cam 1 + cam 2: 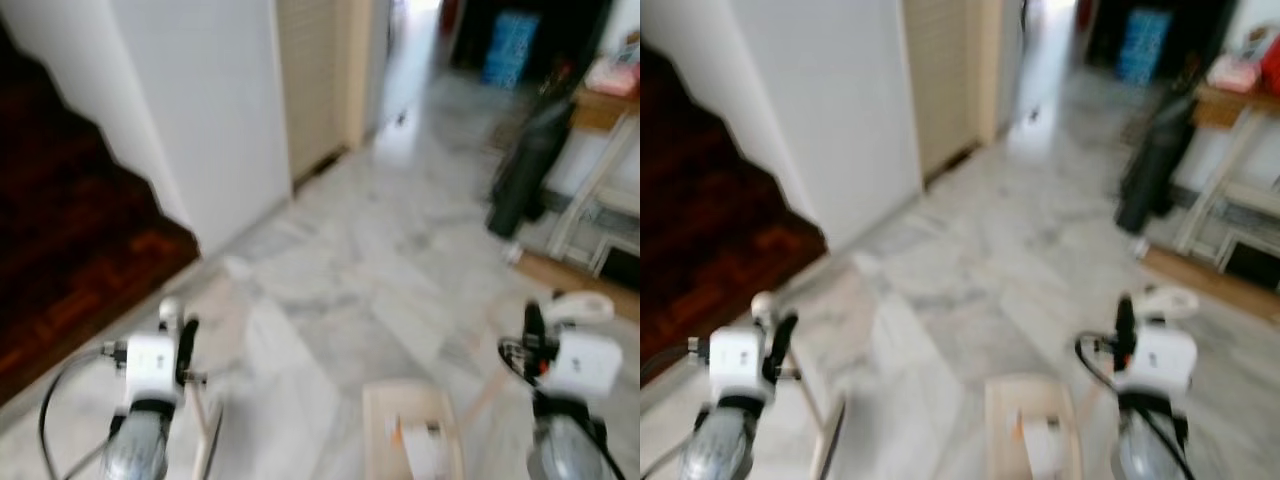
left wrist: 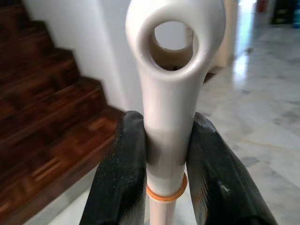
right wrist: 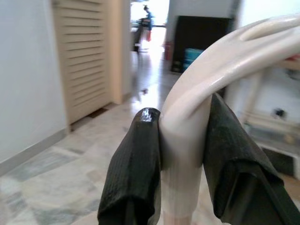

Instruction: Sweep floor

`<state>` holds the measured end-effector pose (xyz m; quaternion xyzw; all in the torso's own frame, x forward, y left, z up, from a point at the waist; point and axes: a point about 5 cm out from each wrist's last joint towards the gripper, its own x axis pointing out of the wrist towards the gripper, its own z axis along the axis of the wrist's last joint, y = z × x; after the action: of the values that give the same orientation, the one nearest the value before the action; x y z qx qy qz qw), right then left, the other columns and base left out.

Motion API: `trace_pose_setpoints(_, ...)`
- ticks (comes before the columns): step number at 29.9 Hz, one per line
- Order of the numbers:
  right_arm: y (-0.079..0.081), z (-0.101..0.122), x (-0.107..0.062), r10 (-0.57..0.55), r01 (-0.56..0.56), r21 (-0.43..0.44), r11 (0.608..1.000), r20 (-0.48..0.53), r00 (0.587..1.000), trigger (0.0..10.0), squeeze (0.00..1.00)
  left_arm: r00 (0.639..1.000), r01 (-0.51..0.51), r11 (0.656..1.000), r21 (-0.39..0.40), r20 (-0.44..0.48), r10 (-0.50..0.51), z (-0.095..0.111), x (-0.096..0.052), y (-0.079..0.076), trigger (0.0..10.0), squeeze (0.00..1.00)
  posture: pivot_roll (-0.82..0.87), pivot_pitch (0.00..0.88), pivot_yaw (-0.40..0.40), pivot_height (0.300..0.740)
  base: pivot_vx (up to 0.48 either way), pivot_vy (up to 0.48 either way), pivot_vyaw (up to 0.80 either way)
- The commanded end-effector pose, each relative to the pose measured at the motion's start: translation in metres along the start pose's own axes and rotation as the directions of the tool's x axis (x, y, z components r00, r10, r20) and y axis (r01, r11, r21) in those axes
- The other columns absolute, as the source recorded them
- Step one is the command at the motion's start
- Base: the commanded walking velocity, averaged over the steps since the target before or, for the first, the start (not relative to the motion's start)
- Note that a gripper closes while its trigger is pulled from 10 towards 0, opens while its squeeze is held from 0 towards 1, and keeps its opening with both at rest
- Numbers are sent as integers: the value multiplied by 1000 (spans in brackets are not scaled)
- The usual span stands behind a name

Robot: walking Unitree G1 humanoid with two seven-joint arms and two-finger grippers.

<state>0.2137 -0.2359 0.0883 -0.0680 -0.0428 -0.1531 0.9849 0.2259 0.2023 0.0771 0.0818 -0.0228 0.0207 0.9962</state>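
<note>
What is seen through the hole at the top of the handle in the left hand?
Through the hole in the handle, the white wall shows. The left hand grips the handle below; the shaft under it shows between the fingers.

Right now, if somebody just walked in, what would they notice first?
Most likely the two cream handles held up in front: the left tool is shut on a broom handle with a round hole at its top, and the right tool grips a curved dustpan handle. The cream dustpan sits low between the arms on the shiny marble floor. Dark wooden stairs rise on the left.
</note>
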Motion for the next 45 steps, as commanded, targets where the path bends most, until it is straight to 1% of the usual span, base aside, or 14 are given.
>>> trace_pose_setpoints(1, 3, 7, 5, 2, -2, 9, 1000, 41, 999, 10000, 0, 1000, 2, 1000, 19, 31, -2, 5, 4, 2, 10000, 0, -26, 0, -6, 740, 0, 0, 581)
trace_pose_setpoints(5, 6, 8, 7, 11, -13, 22, 1000, 49, 999, 10000, 0, 999, -1, 1000, 26, 44, -1, 8, 8, 5, 10000, 0, -22, 0, -3, 740, 0, 0, 575)
trace_pose_setpoints(9, 7, 7, 6, 15, -16, 23, 1000, 45, 999, 10000, 0, 999, -1, 1000, 30, 46, 0, 8, 7, 5, 10000, 0, -20, 0, -4, 740, 0, 0, 602)
trace_pose_setpoints(24, 9, 8, 9, 32, -34, 29, 999, 49, 998, 10000, 0, 999, -5, 1000, 28, 43, 4, 8, 6, 4, 10000, 0, -13, 0, -9, 740, 0, 0, 800)
trace_pose_setpoints(28, 7, 7, 8, 15, -16, 29, 999, 44, 999, 10000, 0, 999, -6, 1000, 28, 42, 5, 7, 5, 4, 10000, 0, -11, 0, -9, 740, 0, 0, 675)
trace_pose_setpoints(32, 8, 7, 8, 33, -34, 30, 999, 41, 999, 10000, 0, 999, 3, 1000, 30, 39, -4, 7, 4, 3, 10000, 0, -13, 0, -9, 740, 0, 0, 619)
trace_pose_setpoints(35, 8, 7, 7, 33, -34, 30, 999, 37, 999, 10000, 0, 999, -4, 1000, 29, 39, 3, 8, 3, 3, 10000, 0, -12, 0, -9, 740, 0, 0, 317)
trace_pose_setpoints(37, 7, 4, 4, 20, -21, 59, 998, 22, 1000, 10000, 0, 999, -7, 999, 32, 34, 6, 6, 0, 5, 10000, 0, -17, 0, -5, 740, 0, 0, 0)
trace_pose_setpoints(40, 7, 1, 2, 31, -31, 44, 999, 5, 1000, 10000, 0, 1000, -14, 999, 38, 21, 13, 4, -2, 7, 10000, 0, -17, 0, -8, 740, 0, 0, 0)
trace_pose_setpoints(45, 9, 2, 6, 38, -39, 64, 997, 22, 999, 10000, 0, 1000, -16, 999, 47, 28, 14, 6, 4, 10, 10000, 0, -18, 0, 0, 740, 0, 0, 0)
